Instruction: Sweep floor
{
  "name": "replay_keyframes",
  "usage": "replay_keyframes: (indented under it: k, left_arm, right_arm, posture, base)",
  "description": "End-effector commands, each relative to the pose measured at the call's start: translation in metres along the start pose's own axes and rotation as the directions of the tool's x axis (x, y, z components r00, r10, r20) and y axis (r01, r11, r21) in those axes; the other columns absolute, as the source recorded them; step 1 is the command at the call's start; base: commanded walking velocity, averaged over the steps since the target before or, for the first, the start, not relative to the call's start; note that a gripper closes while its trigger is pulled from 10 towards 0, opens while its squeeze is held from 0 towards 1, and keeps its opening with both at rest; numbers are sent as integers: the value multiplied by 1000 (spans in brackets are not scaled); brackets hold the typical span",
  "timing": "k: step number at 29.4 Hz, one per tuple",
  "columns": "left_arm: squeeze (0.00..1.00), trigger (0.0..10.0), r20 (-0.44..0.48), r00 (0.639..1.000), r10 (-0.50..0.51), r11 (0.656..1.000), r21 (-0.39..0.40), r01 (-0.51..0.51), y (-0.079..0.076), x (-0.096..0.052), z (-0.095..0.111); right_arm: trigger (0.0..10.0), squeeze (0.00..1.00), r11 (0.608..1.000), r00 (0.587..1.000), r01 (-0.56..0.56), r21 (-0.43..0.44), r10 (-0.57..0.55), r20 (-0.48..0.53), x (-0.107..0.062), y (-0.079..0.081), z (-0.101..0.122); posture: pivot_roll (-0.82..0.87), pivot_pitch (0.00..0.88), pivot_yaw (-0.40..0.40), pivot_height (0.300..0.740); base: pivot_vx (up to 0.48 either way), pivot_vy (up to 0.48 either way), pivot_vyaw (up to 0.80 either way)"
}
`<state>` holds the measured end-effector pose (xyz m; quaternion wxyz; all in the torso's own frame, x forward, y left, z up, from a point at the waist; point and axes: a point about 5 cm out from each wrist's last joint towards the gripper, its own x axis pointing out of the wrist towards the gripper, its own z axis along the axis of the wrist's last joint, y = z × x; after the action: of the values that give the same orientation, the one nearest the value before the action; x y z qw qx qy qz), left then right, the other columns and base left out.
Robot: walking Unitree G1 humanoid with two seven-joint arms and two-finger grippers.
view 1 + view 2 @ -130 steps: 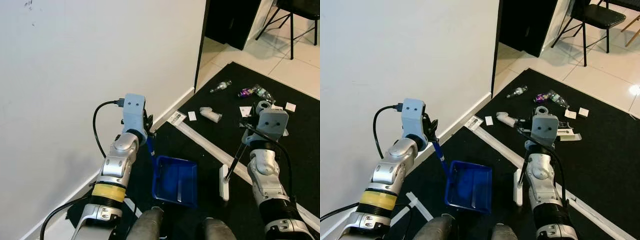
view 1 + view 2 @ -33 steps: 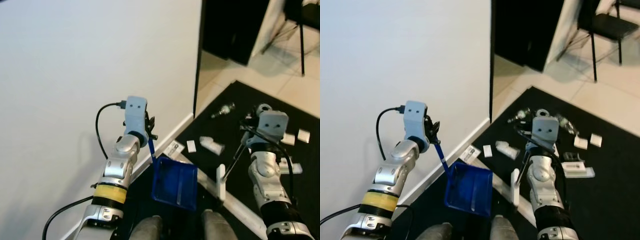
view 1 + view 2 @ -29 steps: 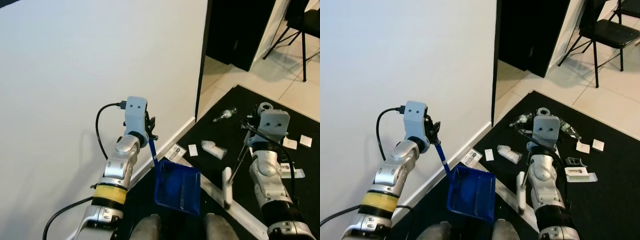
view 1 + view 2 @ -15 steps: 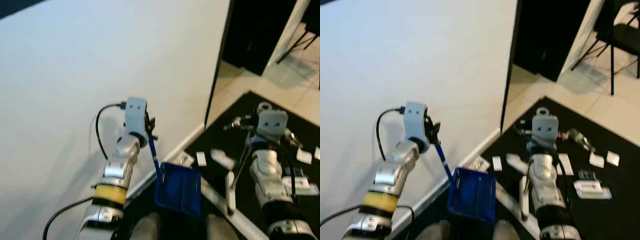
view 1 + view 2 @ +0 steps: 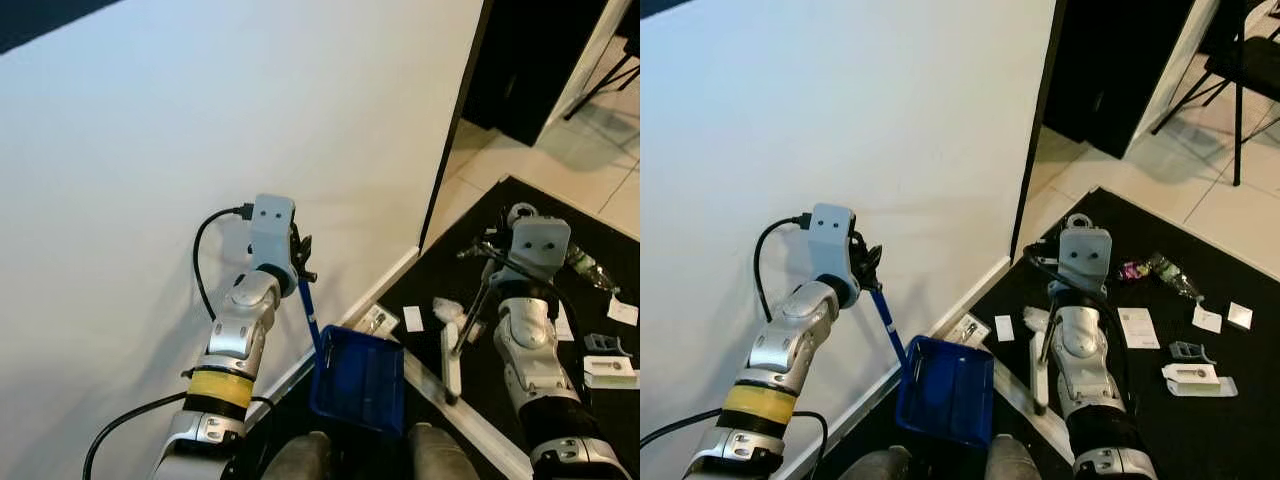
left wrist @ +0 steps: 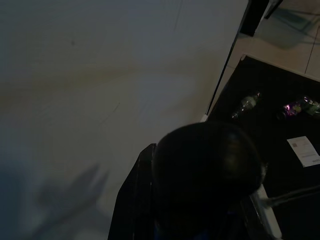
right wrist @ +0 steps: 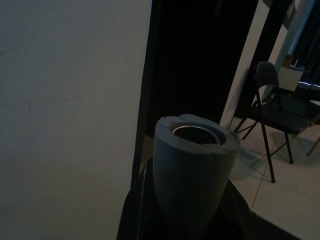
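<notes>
Nearest the robot: blue dustpan (image 5: 358, 378), hanging tilted above the black mat (image 5: 1140, 400), beside the white wall (image 5: 200, 130). Thin blue handle (image 5: 309, 318) rising from the pan to the left gripper (image 5: 298, 268), fingers clamped on the handle's upper end. Left arm raised in front of the wall, black cable looping from its wrist.

To the right of the pan: white broom head (image 5: 451, 362), lower end touching a white tape strip (image 5: 470, 420) laid across the mat. Dark broom shaft (image 5: 472, 312) sloping up to the right gripper (image 5: 486, 262), fingers closed around the shaft near its top. Grey end of the shaft (image 7: 194, 165) visible between the fingers in the right wrist view.

On the mat, past the broom head: small white cards (image 5: 1004, 327), a flat white packet (image 5: 964, 329) by the baseboard, a white paper sheet (image 5: 1137, 327).

Further right on the mat: a clear plastic package (image 5: 1198, 386), a grey clip-like piece (image 5: 1188, 351), two small white squares (image 5: 1223, 317).

Beyond these: a crumpled bottle (image 5: 1170, 272) next to a purple wrapper (image 5: 1131, 269).

Farthest: pale tiled floor (image 5: 1160, 165), dark doorway (image 5: 1110, 60), folding chair (image 5: 1250, 60) at the edge.
</notes>
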<state>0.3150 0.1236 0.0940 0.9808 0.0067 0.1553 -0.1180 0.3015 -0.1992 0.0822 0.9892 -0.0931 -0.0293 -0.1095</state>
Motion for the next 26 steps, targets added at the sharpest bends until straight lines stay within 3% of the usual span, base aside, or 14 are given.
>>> replay_keyframes:
  k: [1,26]
  left_arm:
    - [0,10000,24,1000,-1,1000,13,1,1,-1,5]
    - [0,10000,17,1000,5,1000,18,-6,3,-2,4]
  right_arm:
    - [10000,0,1000,1000,-2,-6,2,21,0,0,3]
    - [10000,0,1000,1000,-2,-3,2,15,-1,1,2]
  posture:
    - [-84,47,67,740]
    - [-81,51,70,740]
  base:
    - [0,-285,0]
    - [0,-418,0]
